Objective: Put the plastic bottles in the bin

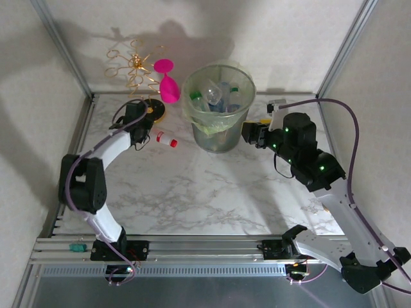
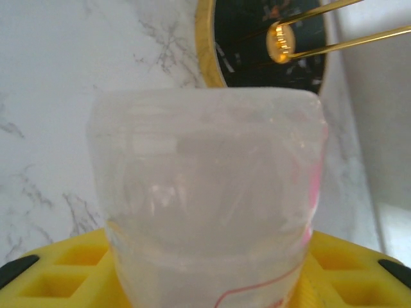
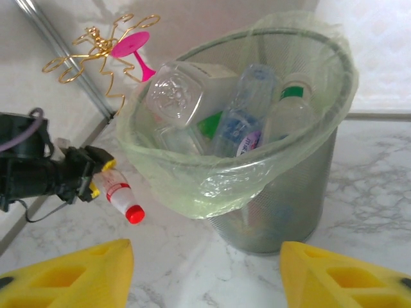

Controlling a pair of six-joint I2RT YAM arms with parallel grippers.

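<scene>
a white marble-patterned tabletop (image 1: 205, 192) sits between plain white walls (image 1: 276, 38). slanting aluminium posts (image 1: 64, 48) frame the back corners, and an aluminium rail (image 1: 205, 247) runs along the near edge, where both arms are bolted.

at the back centre stands the bin (image 1: 218, 138), a round grey wastebasket lined with a pale green bag (image 3: 212, 186) folded over its rim. several plastic bottles (image 3: 247, 115) are heaped inside it, among them a square clear one and one with a green cap.

left of the bin, the left gripper (image 1: 149, 138) has its yellow jaws closed on the base end of a small clear bottle (image 1: 164, 138), whose red cap (image 1: 173, 143) points toward the bin. this bottle is near the bin's left side but apart from it, low over the marble; whether it rests on the surface cannot be told.

right of the bin, the right gripper (image 1: 252, 133) faces the basket wall, its yellow jaws spread wide with nothing between them.

behind the left gripper are a gold wire stand (image 1: 131, 67) on a black, gold-rimmed disc (image 1: 153, 110) and a pink goblet (image 1: 168, 83). their shadows fall on the back wall. a purple cable (image 1: 350, 147) loops along the right arm.
</scene>
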